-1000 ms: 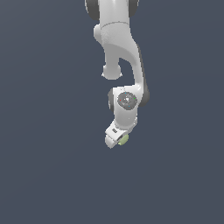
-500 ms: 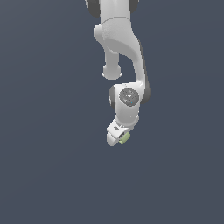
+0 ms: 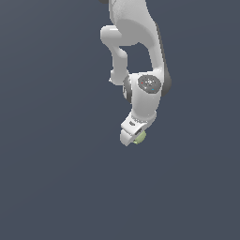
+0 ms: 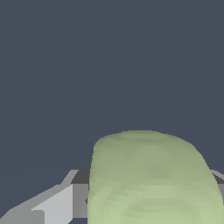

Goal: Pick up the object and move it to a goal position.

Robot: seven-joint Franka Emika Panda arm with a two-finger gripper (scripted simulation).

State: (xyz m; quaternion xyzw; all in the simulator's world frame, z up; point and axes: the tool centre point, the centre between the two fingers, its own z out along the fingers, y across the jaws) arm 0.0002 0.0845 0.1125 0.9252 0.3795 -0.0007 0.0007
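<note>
The object [image 3: 139, 137] is a small pale yellow-green lump that peeks out at the tip of the white arm in the exterior view. My gripper [image 3: 133, 137] is shut on it, and most of the lump is hidden behind the white fingers. In the wrist view the object [image 4: 148, 179] looms large and rounded between the grey fingers [image 4: 52, 205], filling the space close to the camera. The arm hangs down from above, with its wrist joint [image 3: 149, 86] just over the gripper. The object is held above the dark grey ground.
A plain dark grey-blue surface [image 3: 56, 178] fills the rest of both views. No other objects or edges show.
The gripper and the held object have shifted very slightly, a little up and toward the exterior view's right. The grip has not changed.
</note>
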